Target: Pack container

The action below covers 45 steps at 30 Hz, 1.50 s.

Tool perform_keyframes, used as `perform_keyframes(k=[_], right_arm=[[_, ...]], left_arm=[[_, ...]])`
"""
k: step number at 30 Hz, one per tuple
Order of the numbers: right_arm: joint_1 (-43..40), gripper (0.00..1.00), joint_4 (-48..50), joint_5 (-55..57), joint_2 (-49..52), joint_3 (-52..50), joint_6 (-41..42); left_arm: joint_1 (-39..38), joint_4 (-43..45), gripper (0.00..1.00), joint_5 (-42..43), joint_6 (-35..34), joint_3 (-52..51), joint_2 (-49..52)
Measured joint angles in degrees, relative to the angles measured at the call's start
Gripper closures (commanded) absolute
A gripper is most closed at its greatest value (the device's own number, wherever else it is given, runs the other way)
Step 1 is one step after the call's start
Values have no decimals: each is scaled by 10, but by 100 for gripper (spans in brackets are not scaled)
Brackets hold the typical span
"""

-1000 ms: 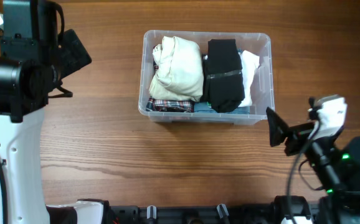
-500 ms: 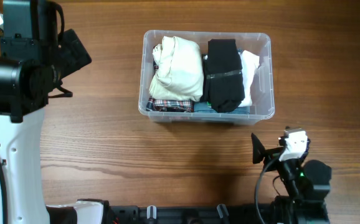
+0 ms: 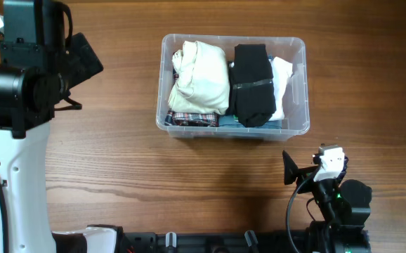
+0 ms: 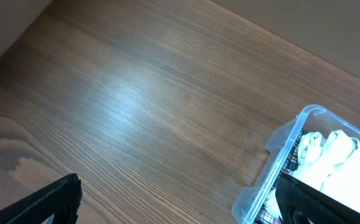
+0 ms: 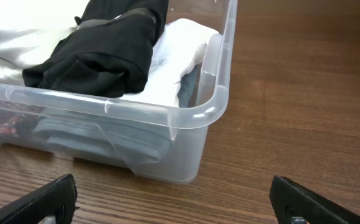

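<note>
The clear plastic container (image 3: 234,38) stands at the back middle of the wooden table. It holds a cream garment (image 3: 201,67), a black garment (image 3: 252,84), a white garment (image 3: 282,77) and plaid cloth (image 3: 189,118). My left gripper (image 3: 83,60) is raised left of the container, open and empty; its wrist view shows the open fingers (image 4: 180,202) and the container's corner (image 4: 286,149). My right gripper (image 3: 291,169) is low near the front right, open and empty. Its wrist view shows the open fingers (image 5: 174,202) in front of the container's corner (image 5: 211,109) and the black garment (image 5: 105,56).
Bare wooden tabletop (image 3: 189,176) lies in front of and to both sides of the container. The left arm's white link (image 3: 13,183) stands at the left edge. The right arm's base (image 3: 336,218) sits at the front edge.
The right arm pulled back from the right side to the front edge, its gripper moving down and left. Over the last half second it barely moved. The left arm is still.
</note>
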Motion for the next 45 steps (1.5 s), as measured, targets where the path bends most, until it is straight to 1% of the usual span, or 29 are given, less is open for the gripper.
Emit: perform_keyframes(k=[6, 8, 10, 11, 13, 15, 16, 17, 19, 21, 24, 25, 28, 32, 36, 45], right_arm=[[0, 0, 0, 0, 0, 0, 0], [0, 0, 0, 0, 0, 0, 0], [0, 0, 0, 0, 0, 0, 0], [0, 0, 0, 0, 0, 0, 0], [0, 0, 0, 0, -1, 0, 0], [0, 0, 2, 0, -1, 0, 0], [0, 0, 1, 0, -2, 0, 0], [0, 0, 2, 0, -2, 0, 0], [0, 0, 2, 0, -2, 0, 0], [0, 0, 2, 0, -2, 0, 0], [0, 0, 2, 0, -3, 0, 0], [0, 0, 2, 0, -3, 0, 0], [0, 0, 2, 0, -3, 0, 0], [0, 0, 2, 0, -3, 0, 0], [0, 0, 2, 0, -3, 0, 0], [0, 0, 2, 0, -3, 0, 0]], left_arm=[[-7, 0, 0, 0, 0, 0, -7], [-14, -6, 0, 0, 0, -10, -33], [-15, -15, 0, -1, 0, -43, -82], [-10, 8, 0, 0, 1, -71, -117], [5, 95, 0, 5, 16, -148, -198], [19, 250, 0, 42, 72, -264, -280], [23, 306, 0, 61, 99, -318, -310], [28, 374, 0, 78, 119, -378, -339], [42, 491, 0, 125, 158, -549, -411], [52, 566, 0, 165, 175, -687, -468], [59, 626, 0, 209, 175, -854, -559], [61, 633, 0, 218, 169, -897, -591], [63, 640, 0, 236, 135, -984, -676], [63, 635, 0, 244, 107, -1048, -770], [63, 630, 0, 247, 98, -1089, -842], [63, 628, 0, 254, 93, -1110, -849]])
